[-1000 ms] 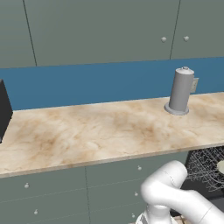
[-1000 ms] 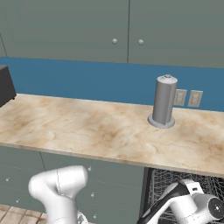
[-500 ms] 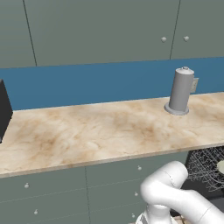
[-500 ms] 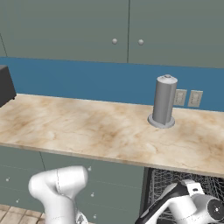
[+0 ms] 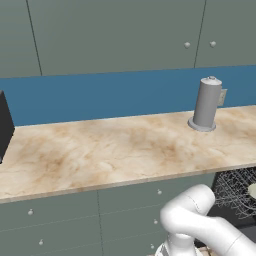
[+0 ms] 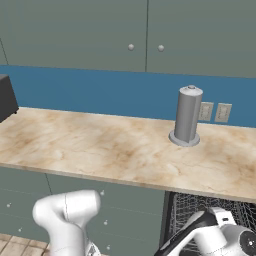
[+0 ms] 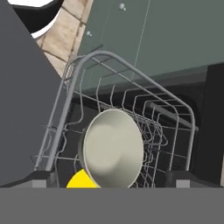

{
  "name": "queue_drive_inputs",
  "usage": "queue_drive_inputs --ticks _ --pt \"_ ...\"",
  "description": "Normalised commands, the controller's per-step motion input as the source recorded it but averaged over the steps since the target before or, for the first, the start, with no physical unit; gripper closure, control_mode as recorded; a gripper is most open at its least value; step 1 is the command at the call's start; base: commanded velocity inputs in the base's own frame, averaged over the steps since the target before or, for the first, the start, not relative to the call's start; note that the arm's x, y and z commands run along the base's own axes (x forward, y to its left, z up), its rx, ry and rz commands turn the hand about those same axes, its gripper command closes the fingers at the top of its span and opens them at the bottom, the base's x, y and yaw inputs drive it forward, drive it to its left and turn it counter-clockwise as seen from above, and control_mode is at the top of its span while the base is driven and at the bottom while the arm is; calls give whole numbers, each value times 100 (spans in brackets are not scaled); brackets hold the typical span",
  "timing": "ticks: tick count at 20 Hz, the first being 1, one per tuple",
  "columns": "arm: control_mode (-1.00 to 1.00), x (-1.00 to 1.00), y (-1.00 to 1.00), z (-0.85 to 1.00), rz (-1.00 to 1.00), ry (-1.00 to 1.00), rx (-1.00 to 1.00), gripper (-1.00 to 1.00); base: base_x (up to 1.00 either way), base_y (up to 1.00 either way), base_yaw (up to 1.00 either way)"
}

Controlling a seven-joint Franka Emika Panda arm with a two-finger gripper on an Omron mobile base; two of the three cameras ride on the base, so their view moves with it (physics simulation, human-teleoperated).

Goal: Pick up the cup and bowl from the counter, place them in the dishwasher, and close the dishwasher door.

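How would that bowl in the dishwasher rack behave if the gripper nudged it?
The bowl looks rigid and smooth, so probably slick against the fingertips. It sits tilted among the thin wires of the rack, so a nudge would likely rock or slide it rather than flex it. Being round, shallow and small, it seems light and could roll along its rim.

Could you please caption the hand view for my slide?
Open hand above the bowl resting in the dishwasher wire rack.
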Motion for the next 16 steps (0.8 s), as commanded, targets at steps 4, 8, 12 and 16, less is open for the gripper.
queue_drive_inputs --ticks 4,8,12,16 --pt "-100 -26 -11 28 -3 0 0 -100 0 0 0" --pt "-100 -20 -1 20 -1 0 0 -100 0 0 0" --pt "-100 -27 0 2 -18 0 2 -100 0 0 0" --pt "-100 -34 0 14 -37 0 10 -100 0 0 0"
